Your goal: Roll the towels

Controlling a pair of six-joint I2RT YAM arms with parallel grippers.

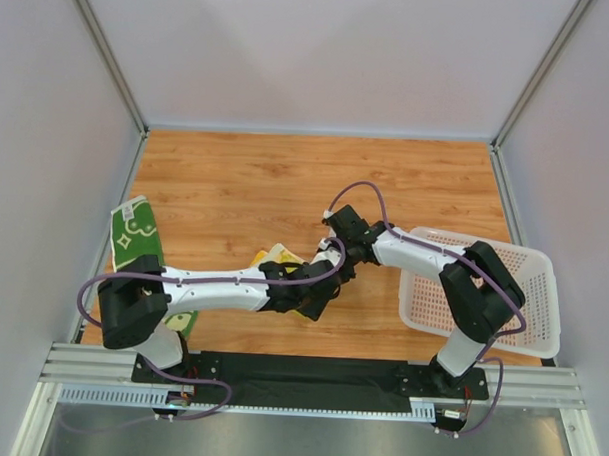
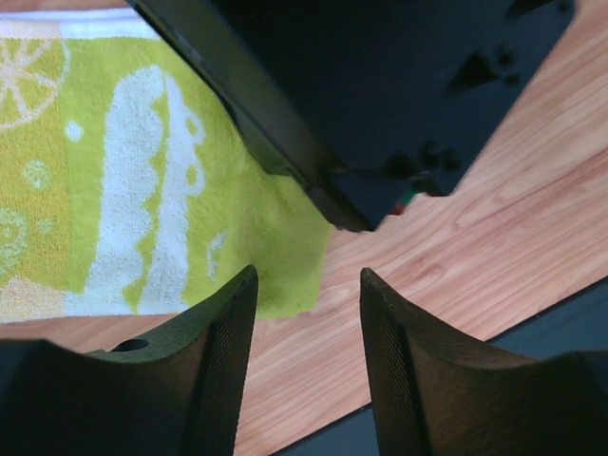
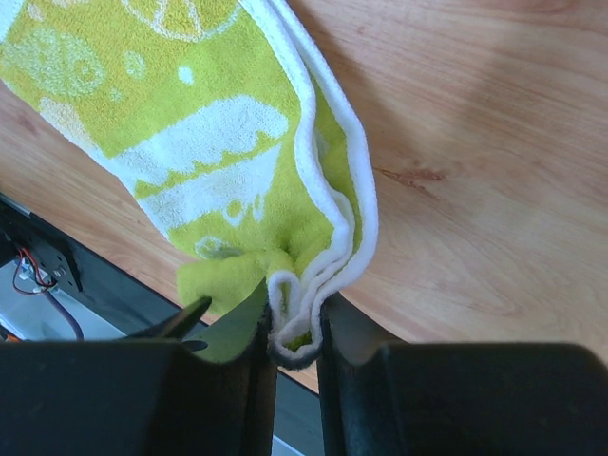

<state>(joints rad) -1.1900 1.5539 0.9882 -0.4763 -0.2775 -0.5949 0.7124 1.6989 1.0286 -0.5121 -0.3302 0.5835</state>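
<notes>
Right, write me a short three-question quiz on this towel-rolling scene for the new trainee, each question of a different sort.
1. True or false: the right gripper is shut on a bunched edge of the pale yellow cloth towel with yellow-green prints.
2. On the wooden table, the dark green cloth towel with cream prints lies: A) in the middle; B) at the left edge; C) at the far right corner.
3. Fill in: the left gripper has its jaws ____, with nothing between them.
Key: 1 true; 2 B; 3 open.
</notes>
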